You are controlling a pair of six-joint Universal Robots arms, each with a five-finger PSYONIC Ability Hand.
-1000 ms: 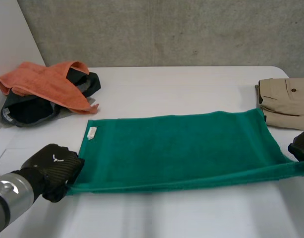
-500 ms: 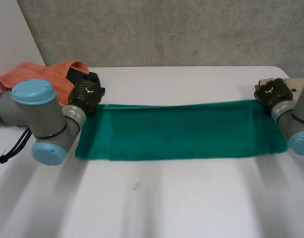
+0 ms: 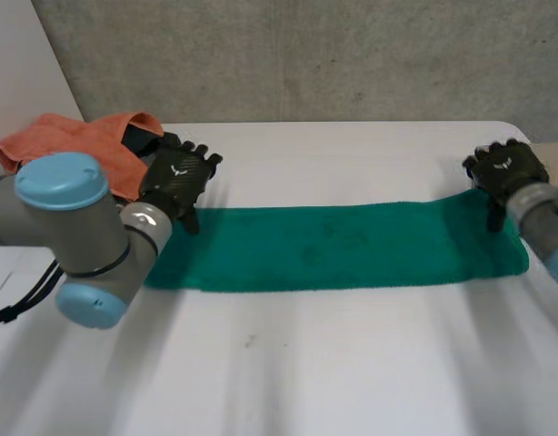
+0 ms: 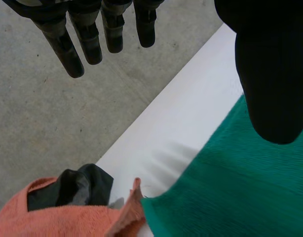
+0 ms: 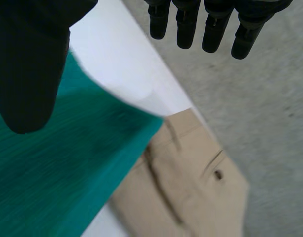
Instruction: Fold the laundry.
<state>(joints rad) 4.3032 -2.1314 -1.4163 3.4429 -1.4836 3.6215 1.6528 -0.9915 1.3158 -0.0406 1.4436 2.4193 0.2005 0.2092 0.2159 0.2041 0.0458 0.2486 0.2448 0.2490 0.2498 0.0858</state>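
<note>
A green terry towel [image 3: 333,247] lies in a long folded strip on the white counter [image 3: 352,363]. The left hand [image 3: 177,182] and right hand [image 3: 504,171] sit open at its ends.

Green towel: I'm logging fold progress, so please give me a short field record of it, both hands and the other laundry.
green towel: long narrow band lying flat across the white table
left hand: open, fingers straight, above the towel's far left corner, holding nothing
right hand: open, fingers straight, above the towel's far right corner, holding nothing
orange towel: heaped beside the green towel's left end, over a dark garment
khaki trousers: folded, at the green towel's right end
</note>
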